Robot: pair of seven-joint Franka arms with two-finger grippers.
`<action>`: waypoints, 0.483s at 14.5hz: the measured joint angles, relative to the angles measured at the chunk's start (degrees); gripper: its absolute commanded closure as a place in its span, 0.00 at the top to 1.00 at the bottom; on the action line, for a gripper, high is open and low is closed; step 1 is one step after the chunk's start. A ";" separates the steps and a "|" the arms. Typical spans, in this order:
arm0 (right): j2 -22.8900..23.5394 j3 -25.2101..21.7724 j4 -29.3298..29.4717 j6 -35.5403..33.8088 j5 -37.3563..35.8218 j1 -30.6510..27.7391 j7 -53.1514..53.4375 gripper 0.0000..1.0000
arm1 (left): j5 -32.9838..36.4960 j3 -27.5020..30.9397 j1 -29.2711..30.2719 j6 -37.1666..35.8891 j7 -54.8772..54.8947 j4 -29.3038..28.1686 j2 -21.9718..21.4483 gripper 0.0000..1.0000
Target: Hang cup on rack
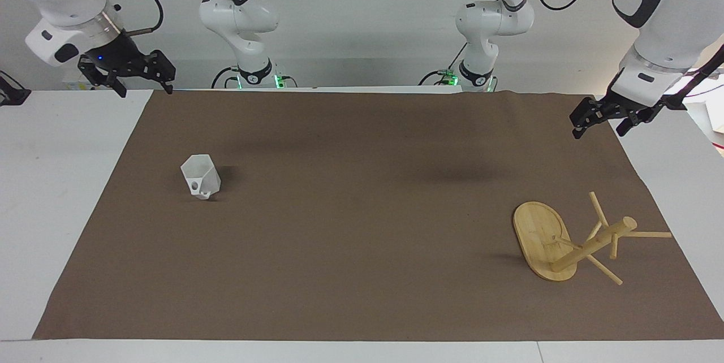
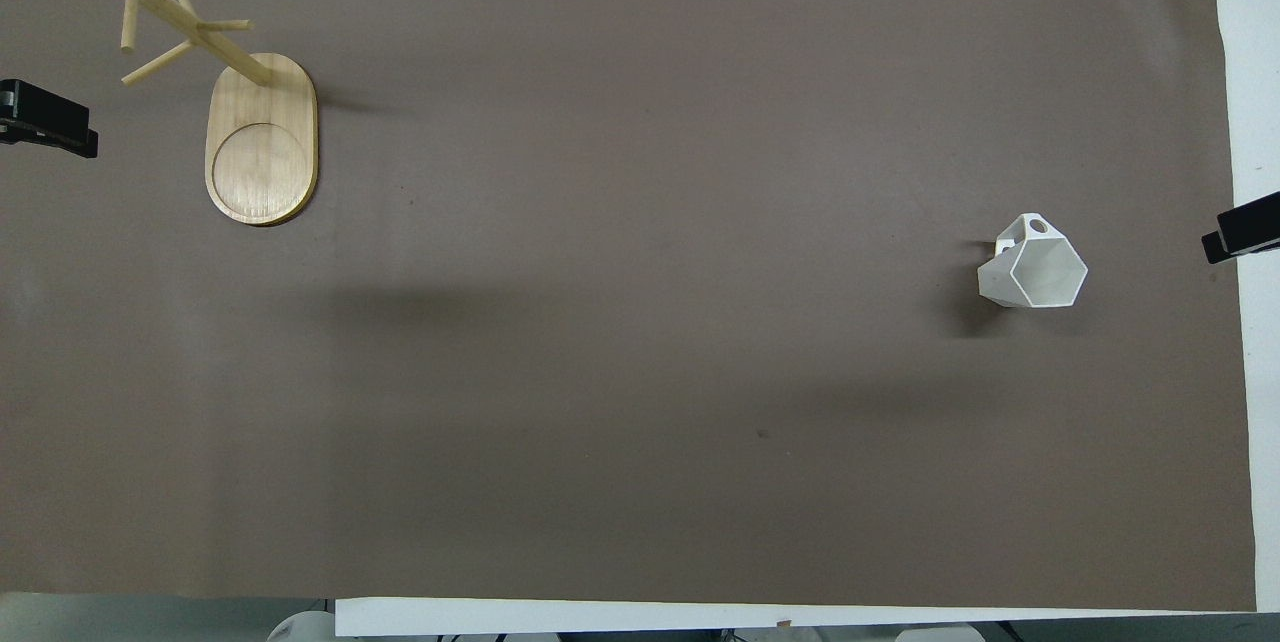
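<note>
The cup [image 1: 201, 177] is seen upright on the mat [image 1: 362, 221], far from the rack [image 1: 557, 244]. Both the left gripper [image 1: 600, 123] and the right gripper [image 1: 136, 77] are held spread, empty, over the mat's edges.

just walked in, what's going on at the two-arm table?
Nothing is being handled yet. The white faceted cup stands upright on the brown mat toward the right arm's end. The bamboo mug rack stands at the left arm's end, farther from the robots than the cup, with no cup on its pegs. The right gripper and the left gripper hang in the air over the mat's side edges, both arms waiting.
</note>
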 measured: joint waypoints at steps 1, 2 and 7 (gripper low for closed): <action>0.00 0.00 0.00 0.00 0.00 0.00 0.00 1.00 | 0.00 0.00 0.00 0.00 0.00 0.00 0.00 1.00; 0.00 0.00 0.00 0.00 -0.01 0.00 0.00 1.00 | 0.00 0.00 0.00 0.00 0.00 0.00 0.00 1.00; 0.00 -0.03 -0.17 -0.66 -0.01 -0.17 0.00 1.00 | 0.00 0.00 0.00 0.00 0.00 0.00 0.00 1.00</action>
